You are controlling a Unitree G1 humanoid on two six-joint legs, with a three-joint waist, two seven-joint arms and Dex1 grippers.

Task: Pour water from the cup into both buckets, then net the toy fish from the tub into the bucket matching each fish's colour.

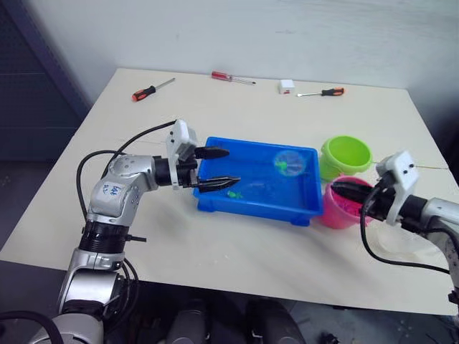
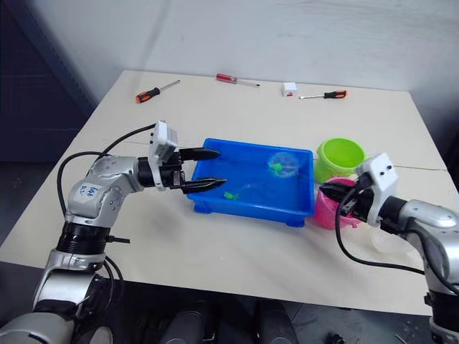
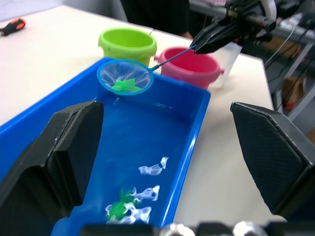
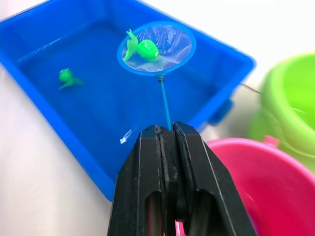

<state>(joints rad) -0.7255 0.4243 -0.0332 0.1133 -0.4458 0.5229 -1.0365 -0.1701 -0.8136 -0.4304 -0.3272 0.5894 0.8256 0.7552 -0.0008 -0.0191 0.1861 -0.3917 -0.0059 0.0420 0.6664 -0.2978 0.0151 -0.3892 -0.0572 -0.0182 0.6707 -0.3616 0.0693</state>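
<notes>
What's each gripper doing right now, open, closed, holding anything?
Left gripper: open, empty, at the tub's end.
Right gripper: shut on the net, which carries a green fish.

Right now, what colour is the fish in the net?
Green fish, clearest in the right wrist view.

Left end effector point(image 1: 219, 168) agape (right point(image 4: 167, 135) clamped)
</notes>
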